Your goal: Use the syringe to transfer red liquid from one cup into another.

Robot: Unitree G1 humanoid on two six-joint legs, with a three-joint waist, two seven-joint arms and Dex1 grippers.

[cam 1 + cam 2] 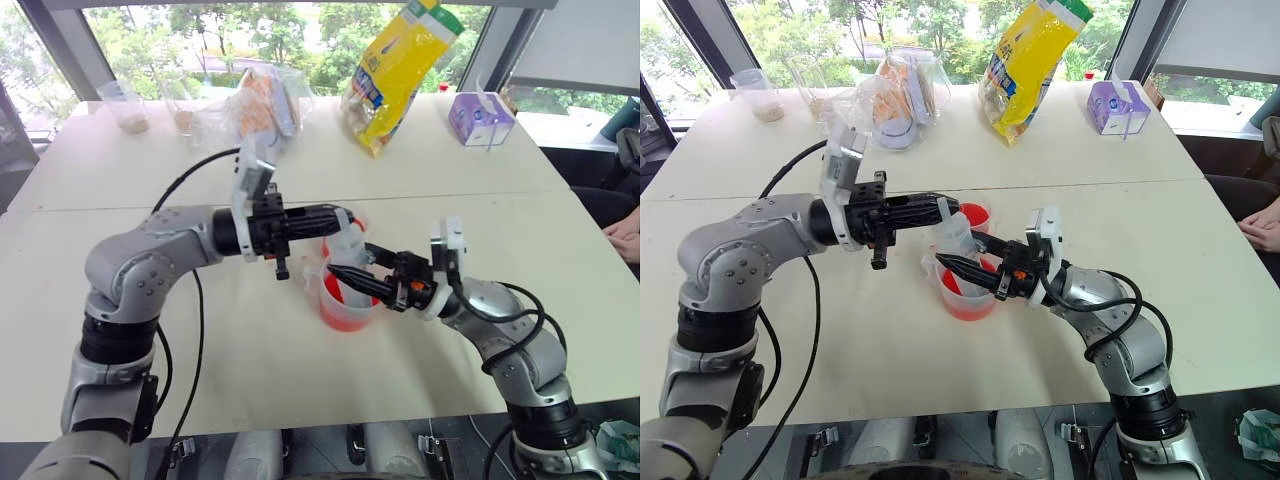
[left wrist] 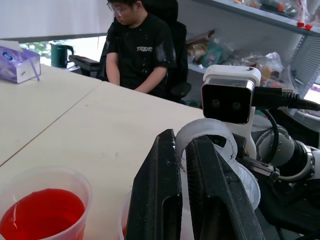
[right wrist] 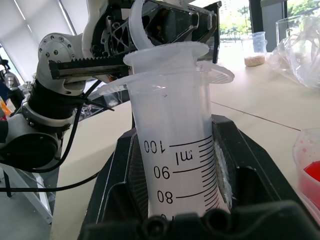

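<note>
Item: the syringe [image 3: 172,145], large, clear, graduated barrel, standing upright over the beaker [image 1: 348,300], its lower end down inside the beaker where the red liquid [image 1: 965,303] lies; whether the tip is under the surface cannot be told. Barrel: clamped between the two black fingers of the right claw [image 1: 958,268], which reaches in level from the robot's right. Plunger: its white ring top [image 2: 210,137] is pinched between the fingers of the left claw [image 1: 340,222], closed on it and reaching in level from the left, directly above the right claw. The step in hand appears to be drawing liquid up; done well, it likely calls for the right claw to keep the barrel still and upright with the tip submerged, while the left claw lifts the ring straight along the barrel's axis, slowly, so the thin ring does not slip out or tilt the barrel. Adjacent: the smaller cup [image 2: 42,210], holding some red liquid, just behind the beaker on the counter [image 1: 250,340]. Further out: yellow bag [image 1: 400,70], purple tissue box [image 1: 480,118], seated person [image 2: 137,47] beyond the counter.
</note>
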